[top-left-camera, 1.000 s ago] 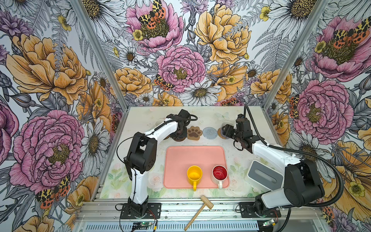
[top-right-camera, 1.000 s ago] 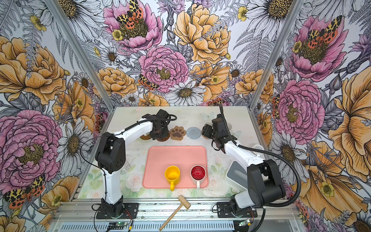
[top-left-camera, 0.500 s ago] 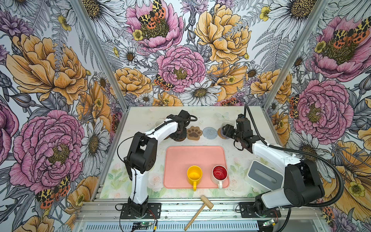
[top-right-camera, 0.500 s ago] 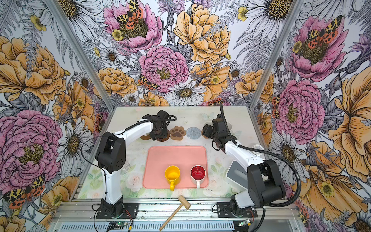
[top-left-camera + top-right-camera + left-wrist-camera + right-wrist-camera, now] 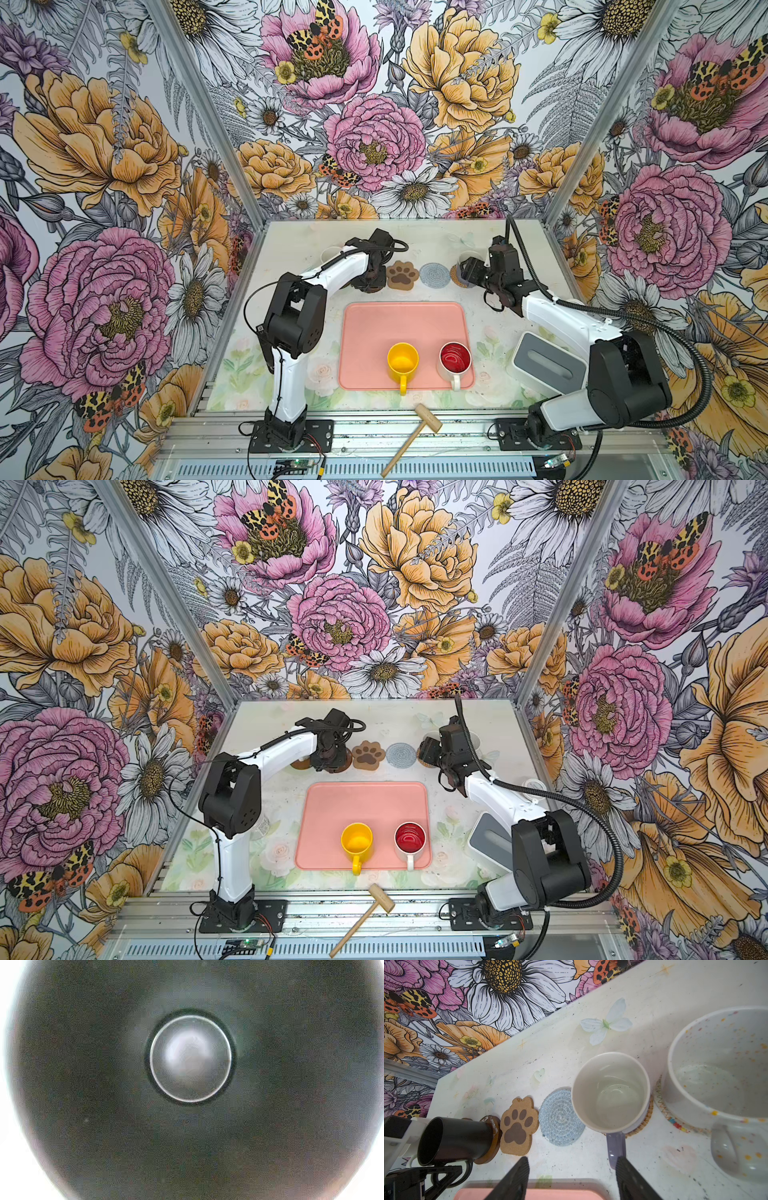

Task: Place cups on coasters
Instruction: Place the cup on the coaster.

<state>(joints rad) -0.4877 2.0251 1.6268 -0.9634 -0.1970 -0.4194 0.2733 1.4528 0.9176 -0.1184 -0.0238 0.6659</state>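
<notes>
Right wrist view: black mug (image 5: 454,1140) stands on the brown disc (image 5: 495,1136), and the left gripper (image 5: 369,274) looks clenched on its handle; right gripper (image 5: 572,1160) is released, ribbed fingers (image 5: 517,1178) wide apart; lavender-handled mug (image 5: 610,1093) sits on the tan woven mat (image 5: 646,1120), its handle just beside one finger; I'd open the left jaws slowly and lift straight up, so the glossy mug doesn't skate on that smooth, hard disc; I'd back the right arm off clear of the handle; paw mat (image 5: 519,1124), flat and cork-like, and blue coiled-rope mat (image 5: 560,1118), soft and ridged, are bare; yellow mug (image 5: 402,361) and red-lined mug (image 5: 455,358) sit on the pink tray (image 5: 399,324).
</notes>
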